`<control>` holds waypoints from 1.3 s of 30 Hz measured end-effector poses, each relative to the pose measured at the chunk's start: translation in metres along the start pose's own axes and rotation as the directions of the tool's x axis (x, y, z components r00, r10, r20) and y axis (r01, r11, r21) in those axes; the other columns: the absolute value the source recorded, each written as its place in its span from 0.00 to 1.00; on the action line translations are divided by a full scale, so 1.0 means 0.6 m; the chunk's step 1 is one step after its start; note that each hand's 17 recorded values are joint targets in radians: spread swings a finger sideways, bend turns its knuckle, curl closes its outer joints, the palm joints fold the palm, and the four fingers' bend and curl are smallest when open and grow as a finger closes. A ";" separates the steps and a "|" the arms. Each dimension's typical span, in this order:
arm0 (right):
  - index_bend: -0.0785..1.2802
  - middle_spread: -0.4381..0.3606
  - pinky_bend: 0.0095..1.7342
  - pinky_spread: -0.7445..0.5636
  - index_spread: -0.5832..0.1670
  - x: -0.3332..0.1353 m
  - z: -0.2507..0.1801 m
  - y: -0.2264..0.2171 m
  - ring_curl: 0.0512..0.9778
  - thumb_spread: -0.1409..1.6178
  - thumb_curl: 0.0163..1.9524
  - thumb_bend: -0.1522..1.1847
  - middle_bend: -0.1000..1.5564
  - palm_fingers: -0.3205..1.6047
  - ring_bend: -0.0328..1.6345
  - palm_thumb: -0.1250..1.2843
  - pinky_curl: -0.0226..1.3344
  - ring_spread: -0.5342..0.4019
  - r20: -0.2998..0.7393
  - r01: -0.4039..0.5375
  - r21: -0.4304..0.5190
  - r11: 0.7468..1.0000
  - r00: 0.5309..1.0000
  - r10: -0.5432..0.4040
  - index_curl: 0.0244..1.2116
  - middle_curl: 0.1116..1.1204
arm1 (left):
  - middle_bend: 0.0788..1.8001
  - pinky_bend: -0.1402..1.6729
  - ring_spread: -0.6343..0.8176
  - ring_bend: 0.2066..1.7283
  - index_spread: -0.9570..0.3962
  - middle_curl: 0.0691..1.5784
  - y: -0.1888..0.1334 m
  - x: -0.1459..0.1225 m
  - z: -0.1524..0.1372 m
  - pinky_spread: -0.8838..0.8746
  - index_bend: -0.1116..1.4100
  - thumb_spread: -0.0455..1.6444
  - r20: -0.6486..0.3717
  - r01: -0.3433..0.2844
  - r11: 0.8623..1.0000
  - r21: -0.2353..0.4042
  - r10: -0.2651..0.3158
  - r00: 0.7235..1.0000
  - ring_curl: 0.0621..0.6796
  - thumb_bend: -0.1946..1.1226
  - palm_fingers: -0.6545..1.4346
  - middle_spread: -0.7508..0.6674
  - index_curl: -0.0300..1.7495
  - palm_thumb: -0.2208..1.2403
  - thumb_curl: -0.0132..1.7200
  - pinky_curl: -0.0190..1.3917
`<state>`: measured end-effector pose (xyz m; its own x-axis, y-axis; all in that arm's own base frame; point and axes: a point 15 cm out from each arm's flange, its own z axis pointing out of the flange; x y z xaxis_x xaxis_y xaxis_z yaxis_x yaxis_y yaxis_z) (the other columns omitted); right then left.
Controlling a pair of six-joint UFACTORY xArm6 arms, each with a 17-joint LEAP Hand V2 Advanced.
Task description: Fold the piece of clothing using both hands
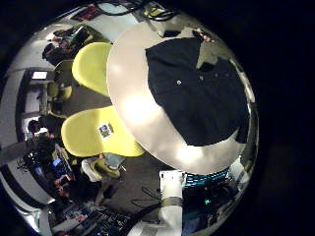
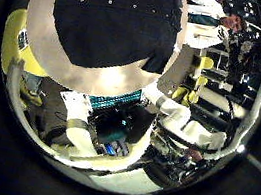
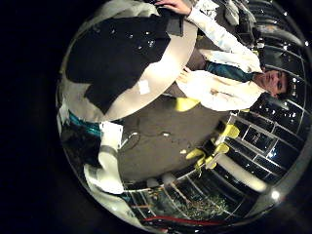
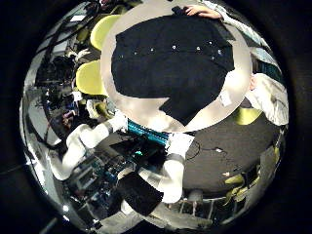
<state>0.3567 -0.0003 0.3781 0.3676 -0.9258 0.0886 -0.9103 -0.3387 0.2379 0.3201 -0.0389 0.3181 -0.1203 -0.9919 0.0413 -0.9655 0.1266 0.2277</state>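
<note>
A dark buttoned shirt [image 4: 171, 58] lies spread flat on a round pale table [image 4: 229, 93], its row of buttons showing. It also shows in the left little finger side palm view [image 1: 197, 88], the left thumb side palm view [image 2: 114, 19] and the right little finger side palm view [image 3: 117, 49]. A person's hand [image 4: 200, 12] rests at the shirt's far edge; it also shows in the right little finger side palm view [image 3: 175, 8].
Two chairs [image 1: 94, 64] [image 1: 98, 133] stand close beside the table [image 1: 148, 128]. A small paper label [image 3: 143, 86] lies on the bare table near the shirt. The arms' white bodies [image 4: 88, 136] [image 2: 182, 122] stand at the table's near side.
</note>
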 end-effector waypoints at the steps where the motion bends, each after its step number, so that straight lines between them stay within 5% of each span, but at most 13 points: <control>1: 0.17 0.61 0.37 0.84 0.36 0.001 0.002 -0.003 0.18 0.74 0.12 0.10 0.22 0.21 0.37 0.22 0.18 0.76 -0.001 0.005 -0.001 1.000 1.000 -0.005 0.19 0.24 | 0.11 0.28 0.52 0.37 0.66 0.30 0.002 -0.003 0.000 0.65 0.19 0.58 -0.001 0.005 1.000 0.003 -0.005 1.000 0.21 0.13 0.44 0.55 0.24 0.15 0.17 0.25; 7: 0.17 0.61 0.37 0.84 0.35 0.016 0.002 -0.005 0.18 0.74 0.12 0.10 0.22 0.22 0.37 0.22 0.19 0.76 0.001 0.004 0.013 1.000 1.000 -0.004 0.19 0.24 | 0.11 0.28 0.52 0.37 0.66 0.29 0.008 -0.012 -0.020 0.65 0.18 0.59 -0.023 0.046 0.997 0.059 -0.044 0.999 0.20 0.13 0.44 0.55 0.23 0.15 0.17 0.24; 12: 0.17 0.61 0.37 0.83 0.35 0.040 0.009 0.005 0.18 0.75 0.12 0.10 0.22 0.22 0.37 0.21 0.19 0.76 0.011 -0.003 0.008 1.000 1.000 0.003 0.19 0.24 | 0.11 0.27 0.52 0.36 0.66 0.28 0.010 -0.001 -0.007 0.65 0.19 0.61 -0.039 0.041 0.998 0.048 -0.040 0.998 0.19 0.14 0.44 0.55 0.23 0.18 0.18 0.24; 20: 0.17 0.61 0.37 0.83 0.36 0.097 0.032 0.038 0.19 0.76 0.12 0.10 0.22 0.22 0.37 0.22 0.19 0.76 0.041 -0.071 -0.016 0.997 0.997 0.072 0.19 0.24 | 0.09 0.28 0.52 0.36 0.67 0.26 0.016 0.027 0.105 0.65 0.19 0.63 0.032 -0.055 0.998 -0.013 0.055 0.998 0.19 0.13 0.44 0.55 0.23 0.20 0.17 0.24; 29: 0.16 0.60 0.38 0.82 0.36 0.107 0.031 0.055 0.20 0.76 0.11 0.10 0.22 0.23 0.38 0.22 0.19 0.75 0.035 -0.089 -0.028 0.996 0.995 0.090 0.19 0.24 | 0.06 0.29 0.61 0.33 0.73 0.23 0.036 0.047 0.238 0.68 0.18 0.61 0.130 -0.199 0.978 -0.055 0.204 0.970 0.18 0.13 0.39 0.64 0.22 0.20 0.18 0.25; 39: 0.17 0.61 0.38 0.81 0.36 0.094 0.040 0.058 0.20 0.77 0.11 0.10 0.23 0.23 0.39 0.22 0.20 0.75 0.038 -0.081 -0.040 0.996 0.996 0.083 0.19 0.24 | 0.08 0.29 0.62 0.33 0.73 0.22 0.004 0.038 0.297 0.68 0.18 0.57 0.247 -0.233 0.973 0.000 0.226 0.942 0.18 0.13 0.40 0.64 0.21 0.23 0.18 0.25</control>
<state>0.3411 -0.0681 0.3683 0.2837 -0.9562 0.0715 -0.9288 -0.2555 0.2683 0.2739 -0.0634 0.1462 -0.3882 -0.9092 -0.1504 -0.9109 0.3539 0.2121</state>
